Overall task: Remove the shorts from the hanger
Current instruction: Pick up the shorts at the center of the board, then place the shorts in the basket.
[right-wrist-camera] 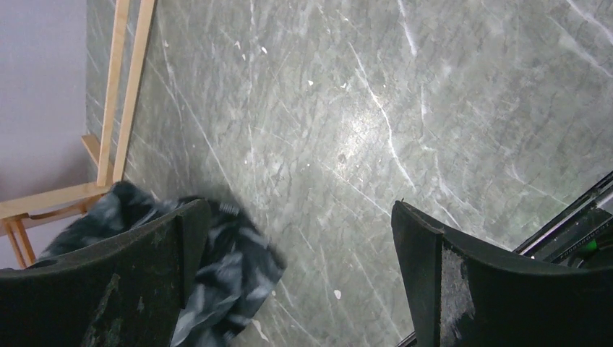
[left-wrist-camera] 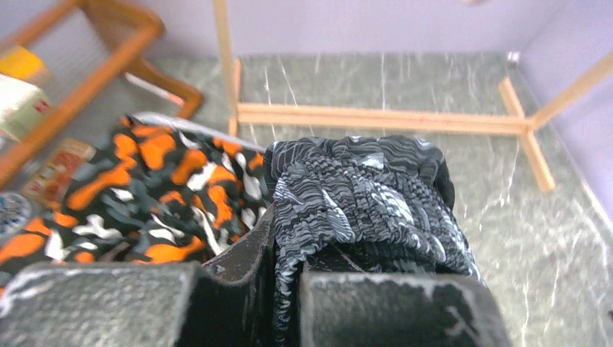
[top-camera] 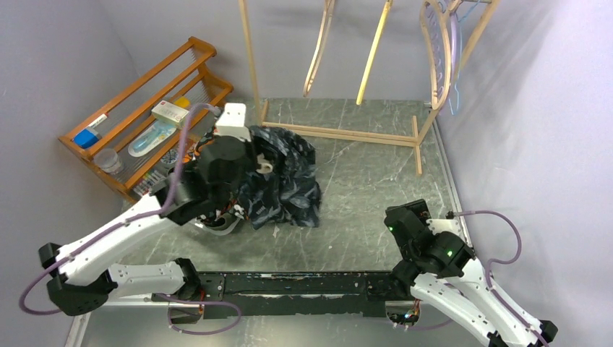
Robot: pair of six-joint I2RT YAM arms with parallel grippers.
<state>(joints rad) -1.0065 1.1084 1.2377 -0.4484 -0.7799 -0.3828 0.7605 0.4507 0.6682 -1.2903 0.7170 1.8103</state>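
Left gripper [left-wrist-camera: 286, 283]: jaws clamped on a fold of the dark leaf-print shorts [left-wrist-camera: 361, 195], which hang from the jaws, held up above the table [top-camera: 376, 181]. Below them, on their left in the left wrist view, lie the orange-black-white camouflage shorts [left-wrist-camera: 144, 191]. Right gripper [right-wrist-camera: 300, 217]: jaws wide apart and holding nothing, above bare table, with an edge of the leaf-print fabric behind one finger. Wooden hangers [top-camera: 437, 58] hang on the rack, well apart from both pairs.
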